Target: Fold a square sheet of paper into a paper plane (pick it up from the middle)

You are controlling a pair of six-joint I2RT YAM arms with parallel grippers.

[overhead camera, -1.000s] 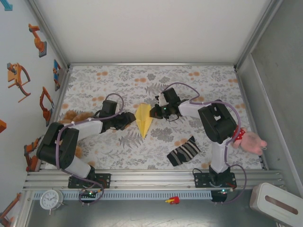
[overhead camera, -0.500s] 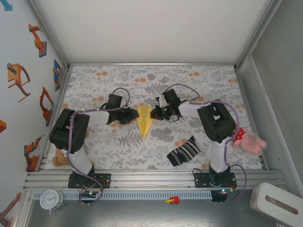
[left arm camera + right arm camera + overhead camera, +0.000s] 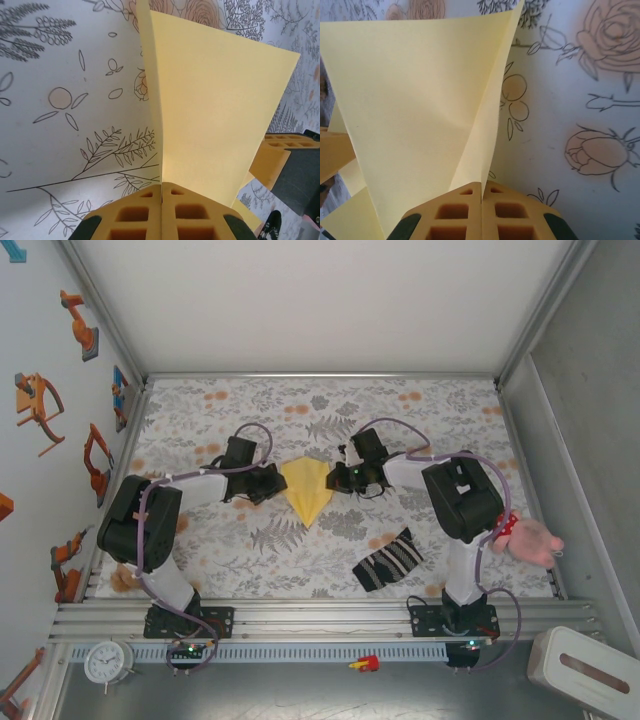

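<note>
Top external: we list, from the left, the left gripper [image 3: 272,483] closed tight on the left wing of the paper plane [image 3: 305,490], which lies mid-table on the floral cloth [image 3: 200,410]. The right gripper [image 3: 335,478] is pinched on its right wing. We note a striped sock [image 3: 388,560] apart, nearer the right base.

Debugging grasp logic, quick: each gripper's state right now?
Left gripper: shut on the pale-yellow folded paper plane.
Right gripper: shut on the same plane.

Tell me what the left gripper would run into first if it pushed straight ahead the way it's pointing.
The paper plane itself: the left gripper is shut on one wing. Beyond that, probably the right gripper, which faces it from the other side, though depth is hard to judge.
</note>
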